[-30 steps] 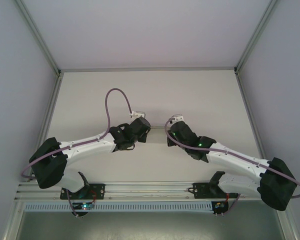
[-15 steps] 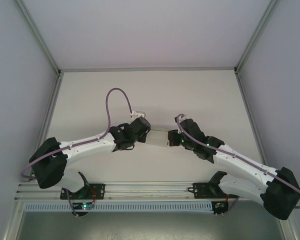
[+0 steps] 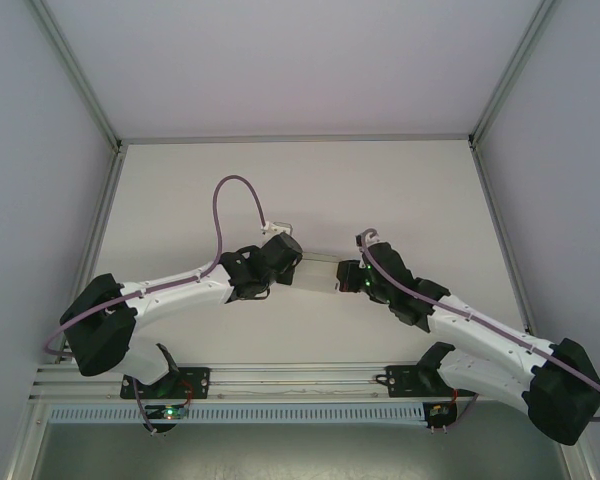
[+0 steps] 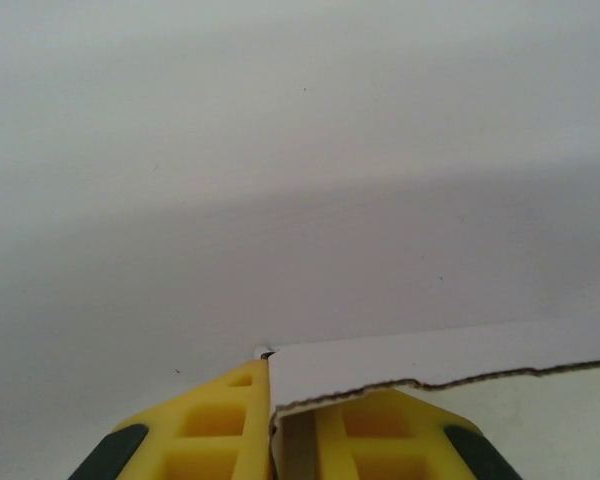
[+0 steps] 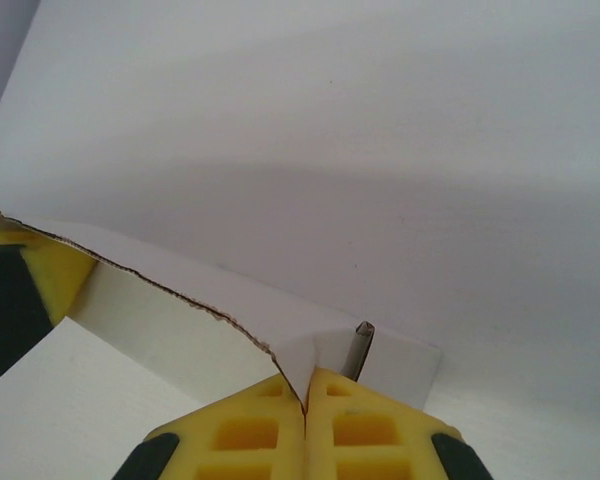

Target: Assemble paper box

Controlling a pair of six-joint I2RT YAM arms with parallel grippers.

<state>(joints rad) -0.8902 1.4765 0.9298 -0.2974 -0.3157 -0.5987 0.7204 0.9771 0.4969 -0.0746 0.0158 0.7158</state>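
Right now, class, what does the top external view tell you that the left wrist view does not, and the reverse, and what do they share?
Top external adds the layout: the left gripper and right gripper meet at mid-table, the paper box bridging them. Left wrist adds grip detail: yellow fingers shut on a rough-edged paperboard wall. Shared: the box and the white table.
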